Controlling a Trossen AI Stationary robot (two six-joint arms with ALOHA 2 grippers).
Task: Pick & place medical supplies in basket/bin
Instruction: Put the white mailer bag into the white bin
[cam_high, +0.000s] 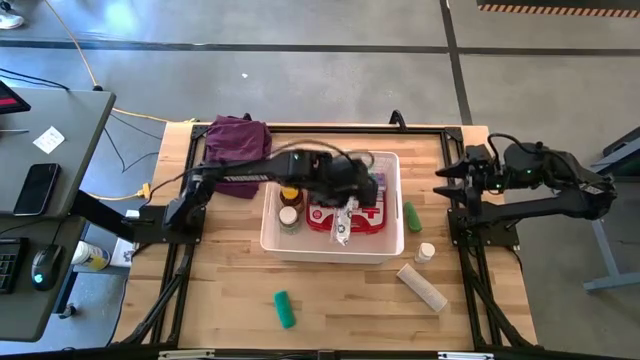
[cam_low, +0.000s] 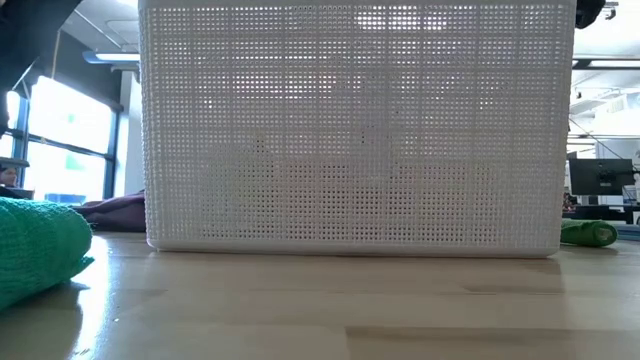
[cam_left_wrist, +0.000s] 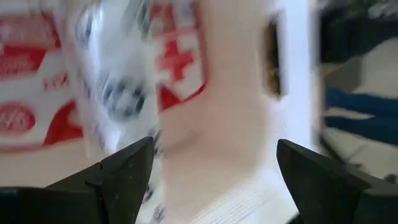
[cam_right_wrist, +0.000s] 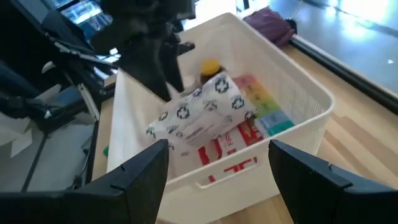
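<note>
- At the near edge of the counter (cam_high: 230, 290) lies a green roll (cam_high: 285, 309), alone, with bare wood all around it.
- A beige roll (cam_high: 422, 287) lies near the basket's near right corner, and a small white-capped bottle (cam_high: 426, 252) stands just beyond it. A green tube (cam_high: 412, 216) lies close beside the right wall of the basket.
- The white basket (cam_high: 330, 247) stands in the middle of the counter. Inside it are the red first-aid pouch (cam_high: 370, 216), an amber bottle (cam_high: 291, 194), a second small bottle (cam_high: 289, 219) and the rainbow pill organizer (cam_right_wrist: 268, 111).
- The left gripper (cam_high: 345, 205) hangs over the basket, its fingers (cam_left_wrist: 124, 171) spread apart. The white printed packet (cam_right_wrist: 202, 112) is just below them, over the pouch; whether it touches them I cannot tell.
- The right gripper (cam_high: 443, 180) waits past the basket's right side, fingers (cam_right_wrist: 140, 174) wide apart and holding nothing.
- A purple cloth (cam_high: 238, 140) lies at the far left corner, right up beside the basket.
</note>
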